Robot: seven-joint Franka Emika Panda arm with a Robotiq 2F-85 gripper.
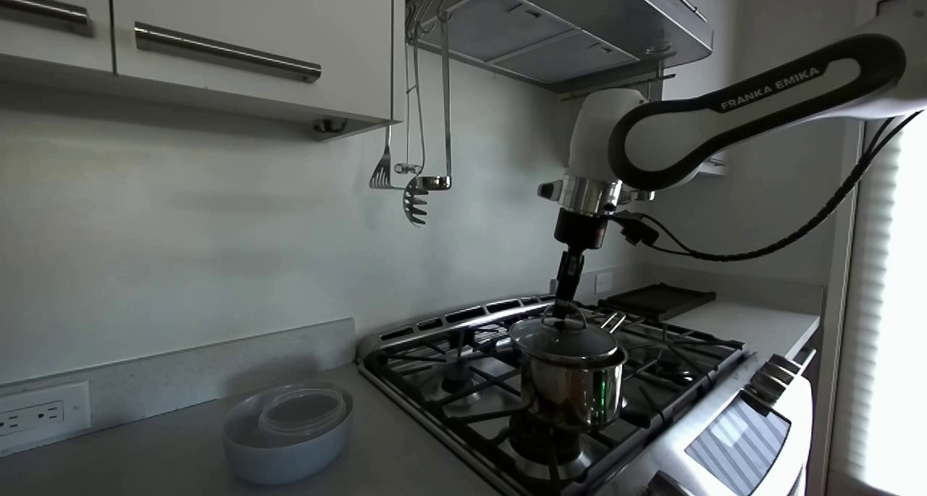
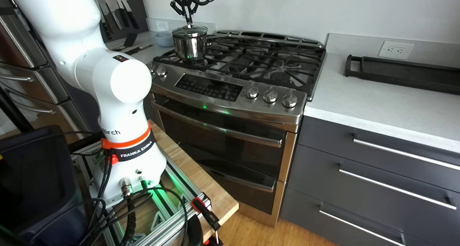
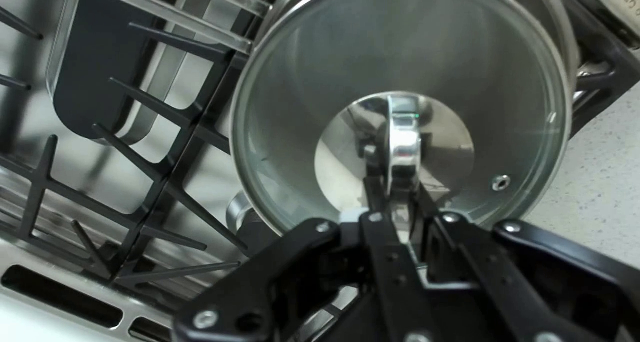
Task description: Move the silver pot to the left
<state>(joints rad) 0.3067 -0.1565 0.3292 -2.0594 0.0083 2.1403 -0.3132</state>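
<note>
The fingers point(image 3: 377, 197) are drawn in close, one on each side of the upright loop handle point(image 3: 404, 142), with next to no slack; they look to have it pinched, though the contact itself is hard to make out. That loop stands on the glass lid point(image 3: 400, 47), which covers the silver pot point(image 1: 572, 391). Both exterior views put the pot over the left, near part of the stove point(image 2: 222, 104); whether it rests on the grate point(image 3: 192, 120) or hangs just above, I cannot tell. Its side handle point(image 3: 210, 29) points off to the right. Beyond the stove to the left lies the worktop point(image 1: 391, 445), carrying a pale dish point(image 1: 290, 452) toward the far side.

The step in hand, I judge, is shifting the pot leftward by its lid. How far left is wanted, the task does not say. A loose lid would not bear the pot's weight: pulling straight up would probably just uncover it. Better to go sideways, low and slow, letting the lid push the pot along. Bars of the grate could catch the pot and tip it, so ease off at any jerk. If a true lift is needed, the side handle may serve better, though off-balance.
</note>
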